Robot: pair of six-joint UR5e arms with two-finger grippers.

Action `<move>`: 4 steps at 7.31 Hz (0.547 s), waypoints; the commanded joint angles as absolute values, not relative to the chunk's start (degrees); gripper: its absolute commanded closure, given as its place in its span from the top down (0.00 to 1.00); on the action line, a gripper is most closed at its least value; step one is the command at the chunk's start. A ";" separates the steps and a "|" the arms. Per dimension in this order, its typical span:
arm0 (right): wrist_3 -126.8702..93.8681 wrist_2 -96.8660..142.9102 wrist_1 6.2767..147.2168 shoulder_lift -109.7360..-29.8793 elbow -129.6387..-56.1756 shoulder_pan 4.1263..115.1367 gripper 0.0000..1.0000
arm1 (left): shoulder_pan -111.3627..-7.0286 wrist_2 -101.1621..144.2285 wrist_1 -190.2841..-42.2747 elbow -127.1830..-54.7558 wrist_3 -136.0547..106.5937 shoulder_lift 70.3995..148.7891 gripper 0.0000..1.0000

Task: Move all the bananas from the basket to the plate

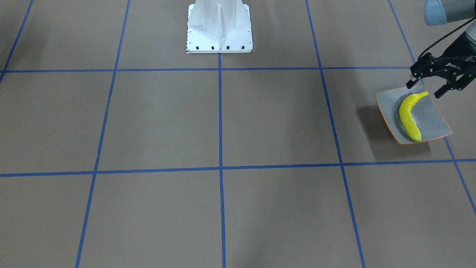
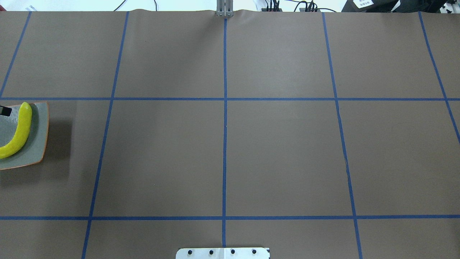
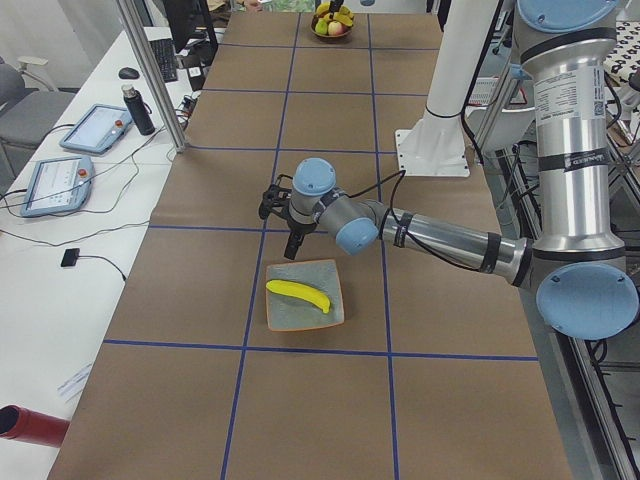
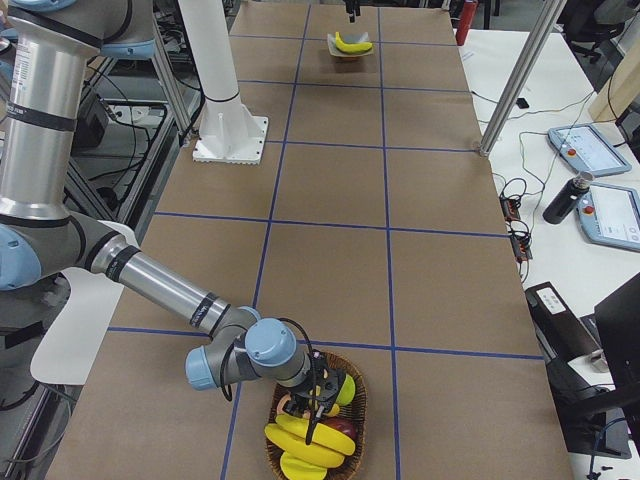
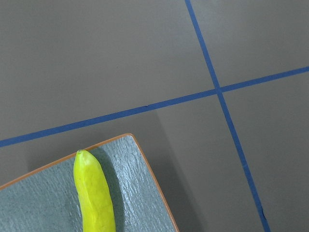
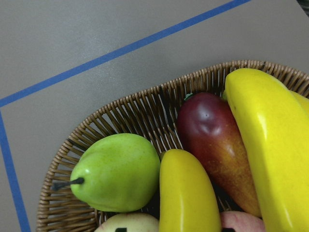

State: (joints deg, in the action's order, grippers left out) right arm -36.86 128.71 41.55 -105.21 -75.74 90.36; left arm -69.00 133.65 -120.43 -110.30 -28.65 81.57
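Yellow banana [image 1: 410,115] lies on plate [image 1: 437,124], left gripper [image 1: 424,90] spread-jawed at twelve o'clock; right gripper [image 4: 312,412], jaws still open, hangs over basket [image 4: 360,405], likely for another.

Overhead, the left edge crops plate [image 2: 37,144] and banana [image 2: 22,127]; the right pincer [image 4: 314,412] is out of view.

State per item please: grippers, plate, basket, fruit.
left gripper: open, empty, above the plate's rim.
right gripper: over the basket; still open.
banana: lying on the plate, not gripped.
plate: holds one banana.
basket: holds bananas, a green pear, a red fruit.
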 commanded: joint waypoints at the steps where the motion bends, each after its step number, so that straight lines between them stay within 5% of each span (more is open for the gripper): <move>1: -34.47 127.62 41.57 -105.55 -75.67 90.35 0.11 | -69.08 133.59 -120.41 -110.30 -28.65 81.56 1.00; 2: -34.02 126.92 41.49 -105.56 -75.76 90.35 0.00 | -69.08 133.59 -120.41 -110.30 -28.65 81.56 1.00; 4: -33.14 126.30 41.22 -105.38 -76.63 90.53 0.00 | -69.08 133.68 -120.41 -110.30 -28.74 81.56 1.00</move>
